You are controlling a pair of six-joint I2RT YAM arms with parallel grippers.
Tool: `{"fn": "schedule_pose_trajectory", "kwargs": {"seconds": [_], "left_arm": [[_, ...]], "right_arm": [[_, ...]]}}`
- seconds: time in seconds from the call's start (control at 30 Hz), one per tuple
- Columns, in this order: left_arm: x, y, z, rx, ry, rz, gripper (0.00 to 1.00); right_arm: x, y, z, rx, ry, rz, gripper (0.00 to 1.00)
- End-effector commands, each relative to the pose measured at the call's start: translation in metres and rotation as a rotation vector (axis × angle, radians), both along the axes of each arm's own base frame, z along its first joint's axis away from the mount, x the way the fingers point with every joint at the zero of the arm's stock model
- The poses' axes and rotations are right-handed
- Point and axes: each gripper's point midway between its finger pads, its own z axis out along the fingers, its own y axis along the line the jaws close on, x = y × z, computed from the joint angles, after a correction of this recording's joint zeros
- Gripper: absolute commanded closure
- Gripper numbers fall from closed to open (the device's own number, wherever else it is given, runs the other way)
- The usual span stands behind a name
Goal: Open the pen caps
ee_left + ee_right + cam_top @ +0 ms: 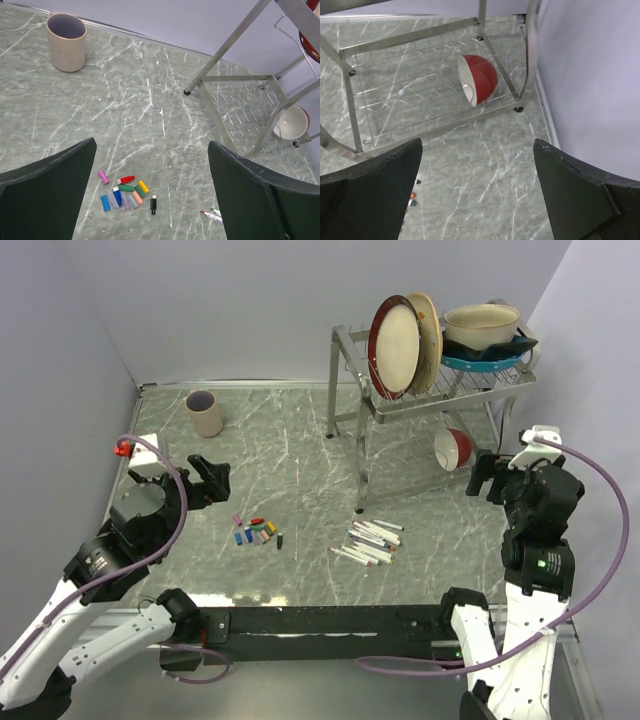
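Near the middle of the grey marbled surface [300, 440], a little left of centre, the pen caps [258, 531] lie loose in a tight huddle. They are pink, red, green, yellow, blue, orange and a few pale ones, touching or nearly so. A black cap [280, 540] lies just off to the right of the rest. None of them sits on a pen. The white pens [370, 540] are heaped in a small pile well to the right of the caps, coloured tips bare, close to the foot of the metal rack [360, 465].

The left pincer [208, 480] hangs above the surface, beyond the caps and to their left, not touching them. Its jaws are spread wide with nothing between them. The right pincer [488, 478] is at the far right side, beside the rack's lower shelf, jaws likewise wide and empty, well apart from pens and caps alike.

A red bowl [455, 448] lies tipped on its side on that lower shelf. Up top, the rack holds two plates [400, 340] on edge and a cream pot [482, 325] sitting in a blue dish [478, 363]. A beige cup [205, 412] stands upright near the far left corner.
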Motion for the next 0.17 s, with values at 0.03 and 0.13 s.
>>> {"fn": "schedule_pose_trajectory", "kwargs": {"seconds": [0.03,0.13], "left_arm": [[-0.0025,0.0051,0.0192,0.002,-0.047,-0.001,0.01],[-0.002,0.0049,0.0198,0.006,-0.05,-0.002,0.01]], "right_arm": [[-0.0067,-0.0114,0.0309,-0.031,-0.087,-0.07,0.0],[-0.0043,-0.0121,0.0315,-0.024,-0.091,-0.075,0.0]]}}
